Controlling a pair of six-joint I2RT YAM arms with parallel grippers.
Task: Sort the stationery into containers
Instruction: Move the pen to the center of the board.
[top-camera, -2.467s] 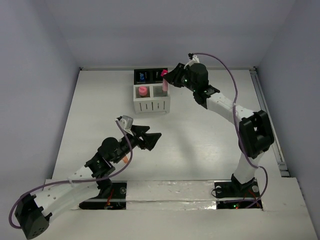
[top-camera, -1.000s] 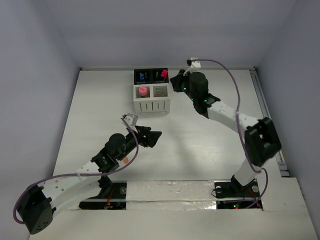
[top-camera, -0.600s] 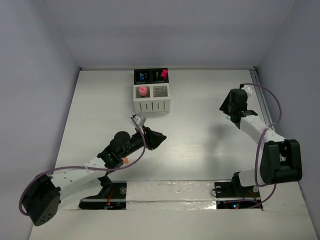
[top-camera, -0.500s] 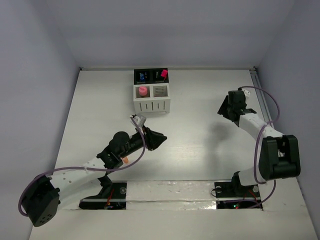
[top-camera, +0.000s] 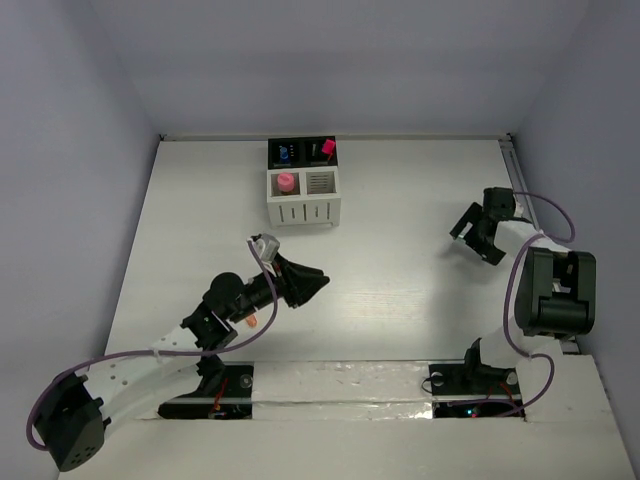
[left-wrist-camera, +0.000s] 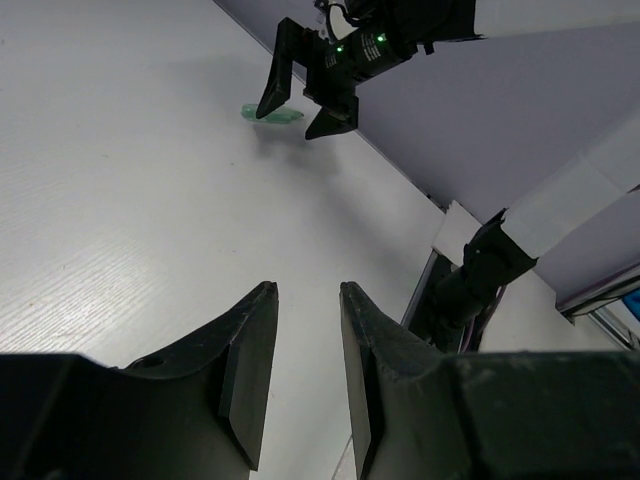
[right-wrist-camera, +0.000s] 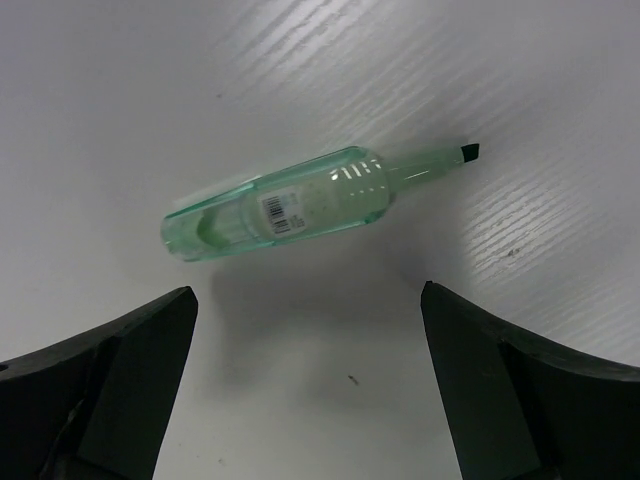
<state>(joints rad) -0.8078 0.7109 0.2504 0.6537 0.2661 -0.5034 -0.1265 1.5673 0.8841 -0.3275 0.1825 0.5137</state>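
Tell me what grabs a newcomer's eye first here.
A translucent green highlighter lies flat on the white table at the right side, its chisel tip bare, with the right hand open above it. At the far middle stands the block of four cups, a pink cap showing in the front-left white one.

The left arm (top-camera: 140, 355) and right arm (top-camera: 515, 238) wear white link shells between bulky black joint housings. A purple cable (top-camera: 62, 385) loops along each. Small holes dot the left arm's near link. The left gripper (left-wrist-camera: 305, 295) has matte black, wedge-shaped fingers (left-wrist-camera: 245, 375), and green lights (left-wrist-camera: 378, 40) glow on the right wrist.
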